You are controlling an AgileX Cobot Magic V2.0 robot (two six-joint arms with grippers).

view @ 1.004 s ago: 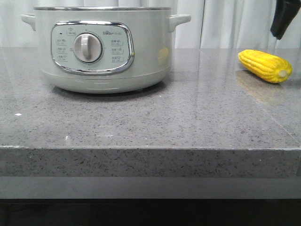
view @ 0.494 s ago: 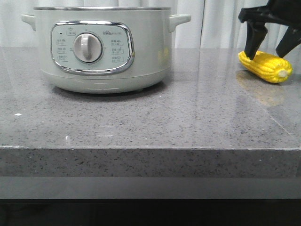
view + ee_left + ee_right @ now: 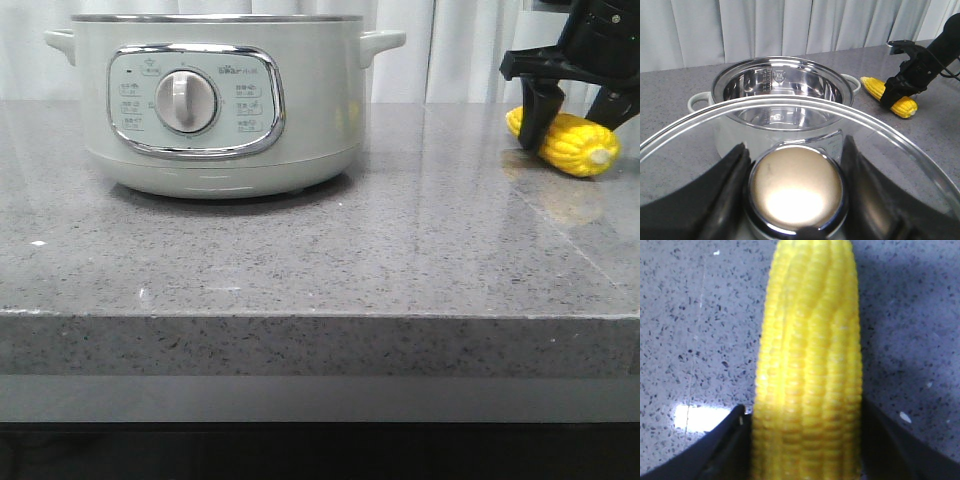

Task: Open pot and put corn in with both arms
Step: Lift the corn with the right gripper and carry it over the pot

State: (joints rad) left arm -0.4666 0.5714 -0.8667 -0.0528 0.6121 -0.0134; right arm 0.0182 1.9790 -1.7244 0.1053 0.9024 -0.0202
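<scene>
Grey speckled stone desk (image 3: pixel 400 260) fills the lower two thirds of the front view and carries everything. Large round pale mint-green electric pot (image 3: pixel 215 105) w/ chrome-framed panel and silver dial sits upper left of that frame, control panel facing the camera; in the left wrist view its steel inner bowl (image 3: pixel 781 90) is open and empty, so it looks ready to receive. Clear glass lid (image 3: pixel 790 165) w/ round brass-coloured knob fills the lower part of the left wrist view, held off the pot and near the camera; left tool (image 3: pixel 795 192) is clamped on the knob, a black finger each side, prob. keeping the lid out of the way so the opening is free. Right tool (image 3: pixel 573 128) is at upper right of the front view, jaws apart and straddling the bright yellow corn cob (image 3: pixel 575 145), one finger on each side; whether the pads touch the kernels I can't tell. Corn lies flat on the desk at far right, well apart from the pot. Its long axis runs roughly left-right in the front view, a little towards the camera, pale stub end pointing right. Straddling it across the axis suits a pinch on the short dimension, I'd judge.
</scene>
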